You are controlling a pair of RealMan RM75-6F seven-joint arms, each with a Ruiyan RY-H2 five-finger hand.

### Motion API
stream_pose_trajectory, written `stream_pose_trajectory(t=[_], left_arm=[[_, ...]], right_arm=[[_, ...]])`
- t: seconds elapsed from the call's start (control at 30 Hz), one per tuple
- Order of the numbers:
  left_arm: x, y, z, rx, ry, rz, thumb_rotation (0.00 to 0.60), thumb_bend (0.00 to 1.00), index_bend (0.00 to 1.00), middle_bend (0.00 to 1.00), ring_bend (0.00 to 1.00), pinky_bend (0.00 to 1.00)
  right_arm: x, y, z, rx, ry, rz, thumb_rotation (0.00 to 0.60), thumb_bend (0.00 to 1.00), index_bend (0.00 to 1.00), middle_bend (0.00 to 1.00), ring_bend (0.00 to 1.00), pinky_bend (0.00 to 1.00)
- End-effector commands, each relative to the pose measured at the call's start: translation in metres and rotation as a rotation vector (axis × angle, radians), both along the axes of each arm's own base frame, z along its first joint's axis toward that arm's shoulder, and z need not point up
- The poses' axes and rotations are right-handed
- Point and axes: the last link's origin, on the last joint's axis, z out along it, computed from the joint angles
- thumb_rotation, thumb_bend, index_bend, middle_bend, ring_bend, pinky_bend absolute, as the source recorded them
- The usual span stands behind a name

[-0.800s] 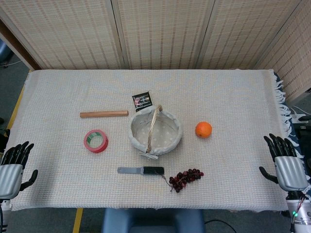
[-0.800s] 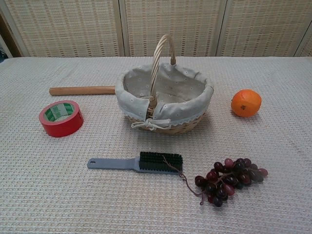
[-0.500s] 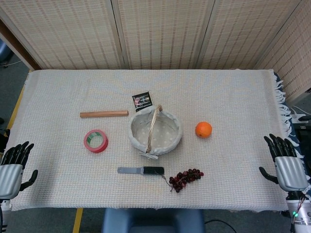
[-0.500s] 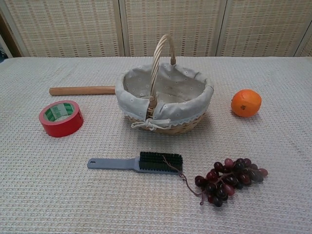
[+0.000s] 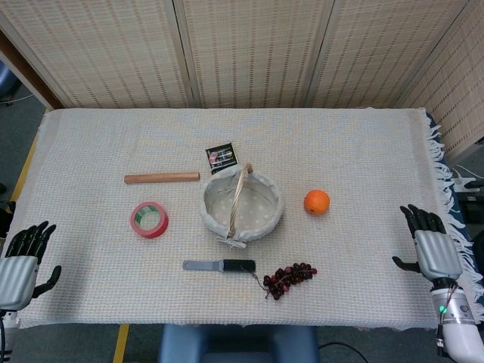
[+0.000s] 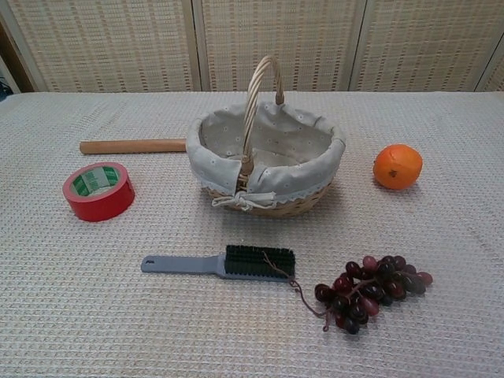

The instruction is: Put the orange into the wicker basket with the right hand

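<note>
The orange (image 5: 317, 202) (image 6: 398, 166) lies on the white cloth, a short way right of the wicker basket (image 5: 272, 215) (image 6: 272, 206). The basket has a pale cloth lining, an upright handle and nothing inside. My right hand (image 5: 426, 246) hovers at the table's right front edge, well right of the orange, fingers spread and holding nothing. My left hand (image 5: 20, 257) stays at the left front edge, also open-fingered. Neither hand shows in the chest view.
A red tape roll (image 5: 149, 219) and a wooden stick (image 5: 162, 178) lie left of the basket. A small dark packet (image 5: 221, 157) sits behind it. In front lie a grey brush (image 5: 220, 265) and a bunch of dark grapes (image 5: 290, 277).
My right hand has shifted a little left and down toward the table. The left hand has not moved. The objects have not moved.
</note>
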Motion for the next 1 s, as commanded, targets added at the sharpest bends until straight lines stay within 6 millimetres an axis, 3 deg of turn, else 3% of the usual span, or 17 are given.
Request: stream_pose_trajectory(t=[0.03, 0.33, 0.53, 1.0], left_arm=[[-0.001, 0.0, 0.0, -0.009, -0.003, 0.007, 0.6, 0.39, 0.0, 0.0, 0.0, 0.07], [-0.001, -0.001, -0.001, -0.042, -0.012, 0.018, 0.6, 0.39, 0.0, 0.0, 0.0, 0.07], [-0.001, -0.002, -0.002, -0.051, -0.019, 0.023, 0.6, 0.39, 0.0, 0.0, 0.0, 0.07], [0.0, -0.003, -0.003, -0.069, -0.039, 0.024, 0.6, 0.39, 0.0, 0.0, 0.0, 0.07]], right_arm=[[0.024, -0.043, -0.023, 0.041, -0.001, 0.004, 0.6, 0.08, 0.0, 0.0, 0.0, 0.03], [0.056, -0.08, -0.088, 0.132, 0.06, 0.013, 0.6, 0.08, 0.0, 0.0, 0.0, 0.03], [0.072, -0.096, -0.119, 0.128, 0.045, 0.014, 0.6, 0.08, 0.0, 0.0, 0.0, 0.03], [0.09, -0.121, -0.15, 0.118, 0.063, 0.015, 0.6, 0.08, 0.0, 0.0, 0.0, 0.03]])
